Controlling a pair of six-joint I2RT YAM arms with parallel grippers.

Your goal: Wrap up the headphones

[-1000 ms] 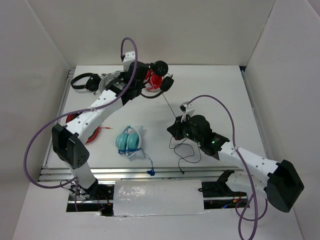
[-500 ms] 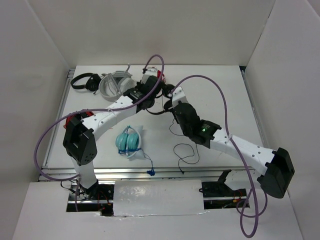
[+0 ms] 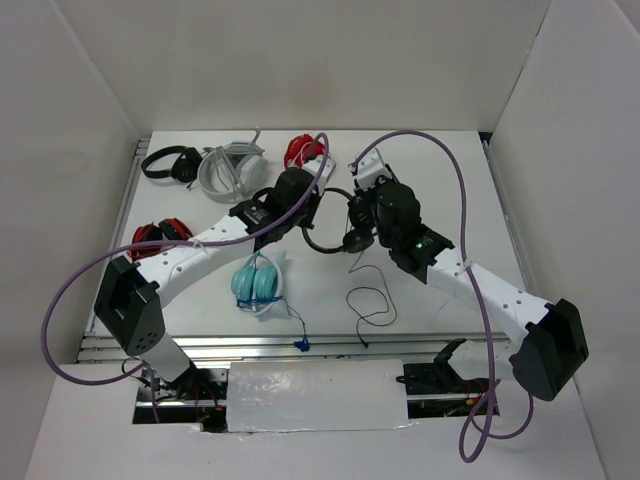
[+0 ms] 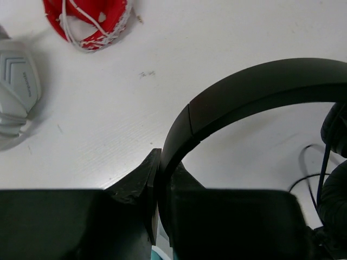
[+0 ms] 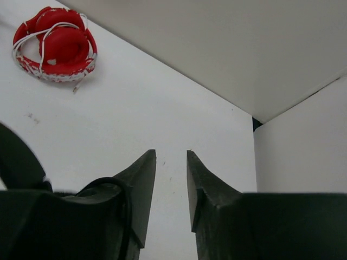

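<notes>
The all-black headphones [image 3: 335, 245] hang at the table's middle. My left gripper [image 3: 303, 212] is shut on their thin headband [image 4: 260, 89], which passes between its jaws [image 4: 161, 184]. The earcups [image 3: 355, 232] sit right against my right gripper [image 3: 360, 203]. My right gripper [image 5: 171, 157] is open with nothing between its fingers. A loop of the black cable [image 5: 116, 187] lies over the outside of its left finger. The rest of the cable [image 3: 372, 300] trails loose on the table toward the near edge.
Red headphones [image 3: 300, 150] lie at the back, also seen in both wrist views [image 4: 87, 19] [image 5: 54, 51]. Grey headphones [image 3: 232, 165] and other black headphones [image 3: 168, 162] lie back left. Red-and-black headphones [image 3: 160, 235] lie left, and teal headphones [image 3: 258, 282] near centre.
My left arm carried the black headphones from the back toward the table's middle. My right arm swung from the loose cable up to the earcups.
</notes>
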